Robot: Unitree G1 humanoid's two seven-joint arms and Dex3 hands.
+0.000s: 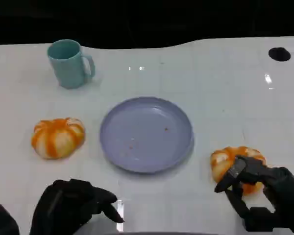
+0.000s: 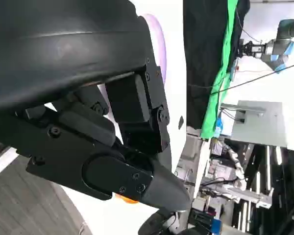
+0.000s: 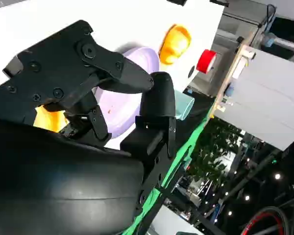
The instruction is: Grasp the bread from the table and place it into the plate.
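No text, label or number can be read anywhere.

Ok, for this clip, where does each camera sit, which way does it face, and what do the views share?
Head view: high on the robot, looking down at the table, plate and both hands.
Left wrist view: behind the left hand, facing across the table to the room beyond.
Right wrist view: behind the right hand, facing the far bread and cup.
Shared: all three show the plate.
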